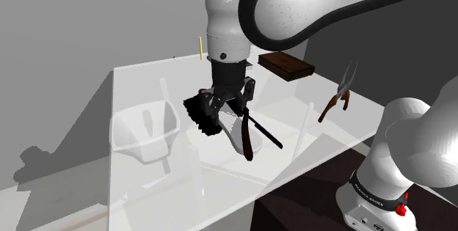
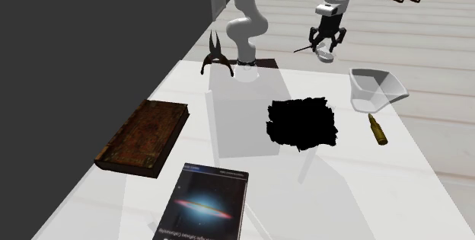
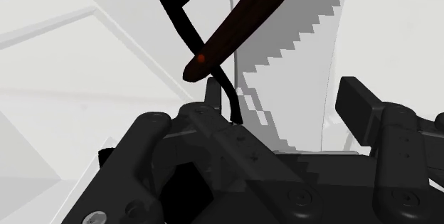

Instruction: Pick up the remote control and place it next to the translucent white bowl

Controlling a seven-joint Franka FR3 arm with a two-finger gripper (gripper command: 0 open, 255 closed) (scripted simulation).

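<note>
My gripper (image 1: 232, 109) is shut on the remote control (image 1: 239, 134) and holds it in the air above the table. The remote is drawn as a white body with a dark brown strip and a thin black rod sticking out. In the wrist view its white saw-edged body (image 3: 299, 52) sits between my fingers, with the brown strip bearing a red dot. The translucent white bowl (image 1: 147, 130) stands on the table at the shoulder view's left of the gripper. From the second exterior view, the gripper (image 2: 326, 45) and remote (image 2: 326, 53) hang beyond the bowl (image 2: 374, 90).
A ragged black patch (image 2: 302, 122) lies mid-table near the bowl. A brass cartridge (image 2: 377, 129) lies beside the bowl. A brown book (image 2: 145, 136), a galaxy-cover book (image 2: 204, 204) and dark pliers (image 2: 217, 54) occupy the other side of the white table (image 2: 251, 124).
</note>
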